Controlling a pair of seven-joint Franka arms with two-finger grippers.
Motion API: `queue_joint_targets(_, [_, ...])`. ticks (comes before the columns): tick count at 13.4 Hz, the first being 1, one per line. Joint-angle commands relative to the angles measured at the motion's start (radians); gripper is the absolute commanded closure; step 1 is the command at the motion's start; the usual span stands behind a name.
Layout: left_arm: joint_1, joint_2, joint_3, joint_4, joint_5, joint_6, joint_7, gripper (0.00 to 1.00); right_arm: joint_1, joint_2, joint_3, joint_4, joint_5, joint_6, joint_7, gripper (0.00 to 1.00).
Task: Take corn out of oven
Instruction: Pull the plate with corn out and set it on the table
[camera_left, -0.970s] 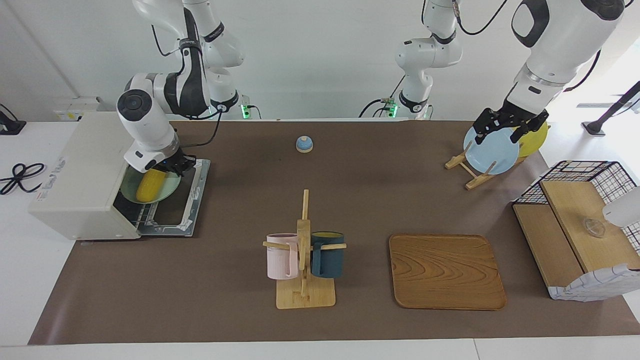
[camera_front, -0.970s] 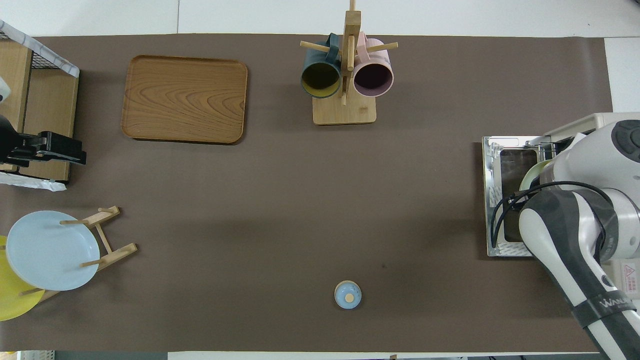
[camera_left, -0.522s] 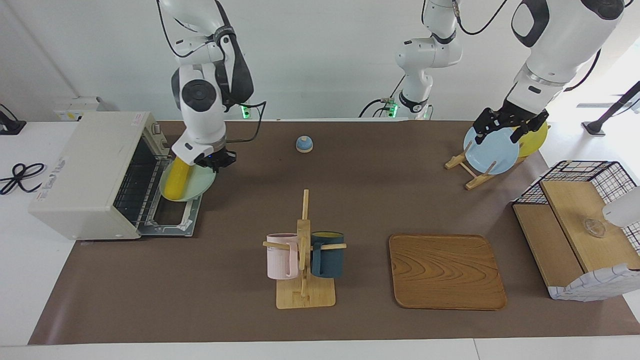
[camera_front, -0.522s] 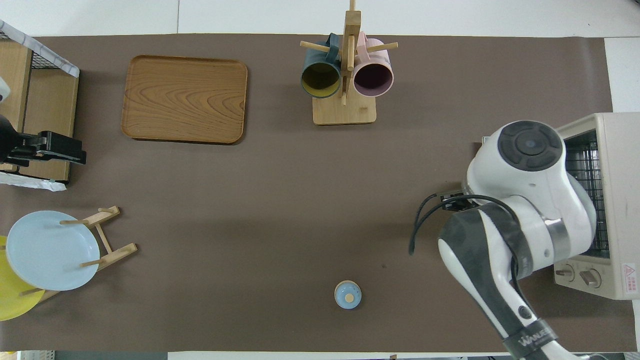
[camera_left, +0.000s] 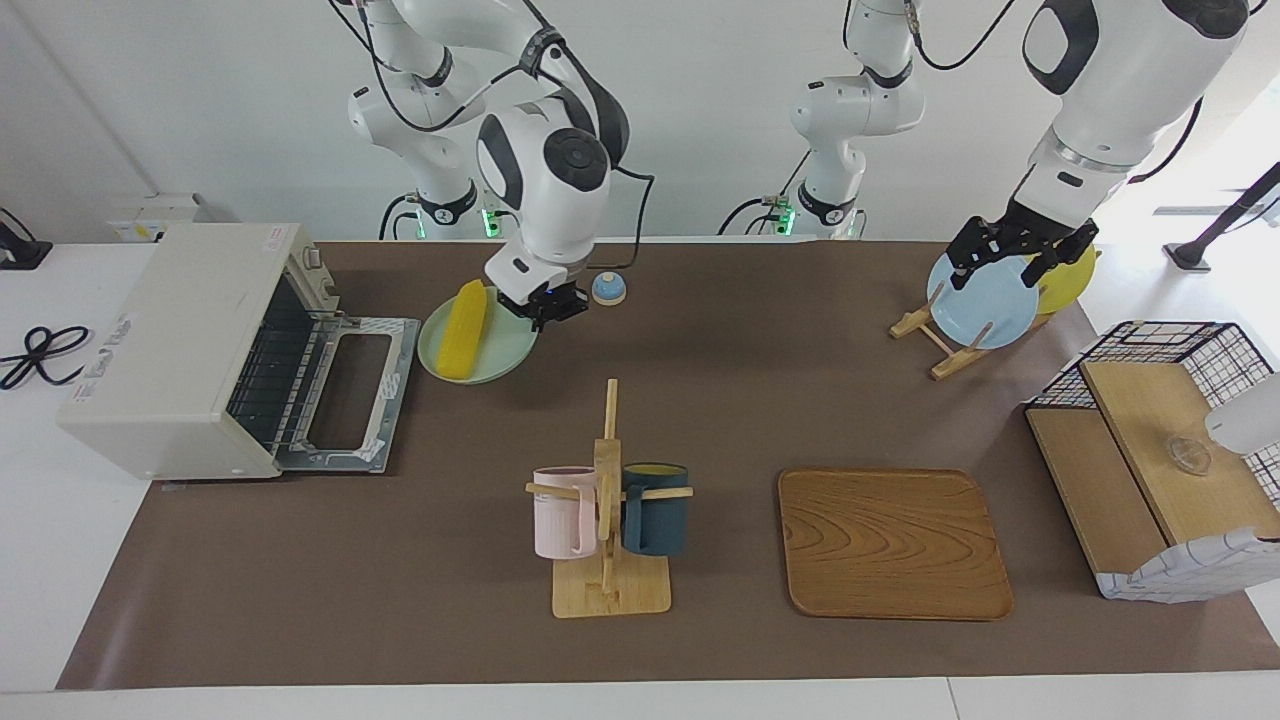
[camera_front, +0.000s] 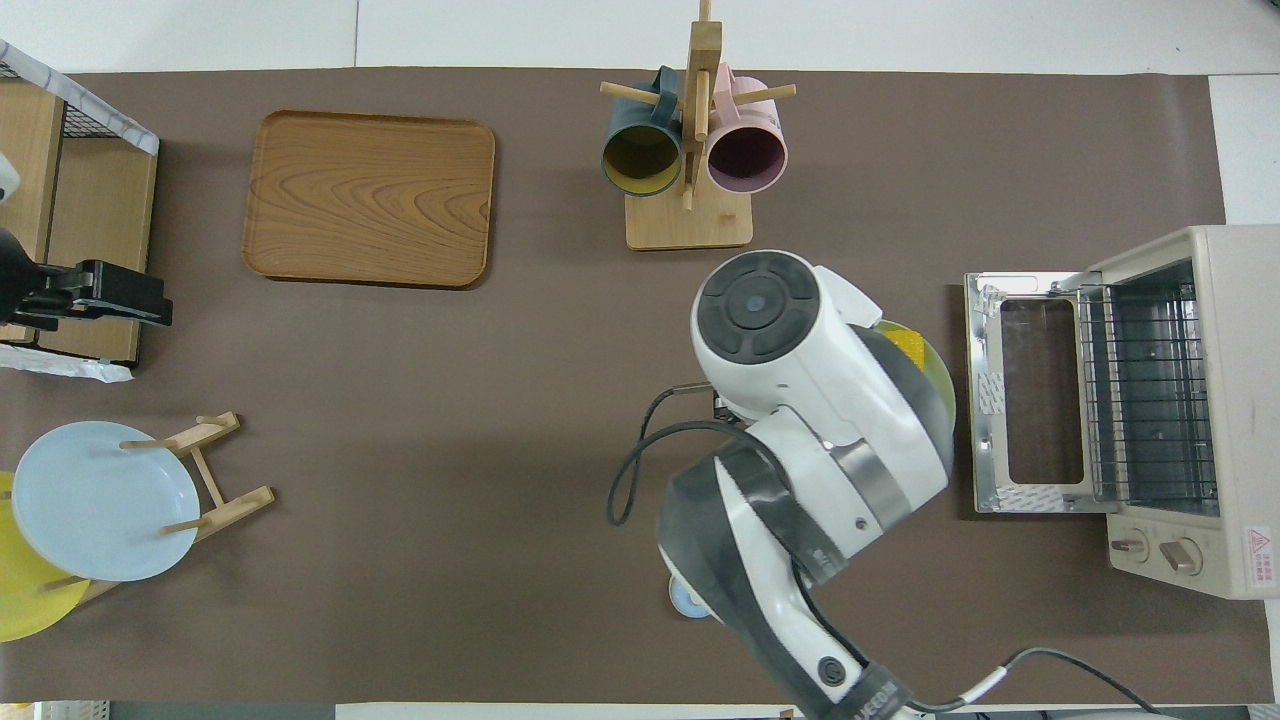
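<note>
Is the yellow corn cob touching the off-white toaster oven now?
Apart. The facing view shows the corn on a pale green plate, with bare mat before the oven.

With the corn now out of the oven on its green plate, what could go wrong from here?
1. The corn lies loose on the green plate, which the right end effector grips by one rim only; a tilt could roll it off.
2. The small blue bell sits close beside that end effector and could get knocked.
3. The oven door lies open flat beside the plate, so a sideways swing might clip it.
</note>
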Motion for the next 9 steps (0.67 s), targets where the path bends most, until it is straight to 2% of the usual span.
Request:
queue_joint_targets(1, [-0.011, -0.029, 0.008, -0.042, -0.01, 0.036, 0.009, 0.0, 0.059, 0.202, 0.003, 0.214, -0.016, -0.034, 0.099, 1.0])
queue_joint_targets(4, [-0.009, -0.029, 0.008, -0.042, -0.01, 0.041, 0.012, 0.0, 0.093, 0.258, 0.005, 0.212, -0.005, 0.1, 0.133, 1.0])
queue_joint_targets(7, [-0.008, -0.029, 0.008, -0.042, -0.01, 0.053, 0.013, 0.0, 0.108, 0.262, 0.008, 0.174, 0.036, 0.199, 0.147, 1.0])
queue_joint_targets(9, [-0.008, -0.029, 0.008, -0.045, -0.01, 0.066, 0.016, 0.0, 0.117, 0.258, 0.009, 0.109, 0.058, 0.302, 0.15, 1.0])
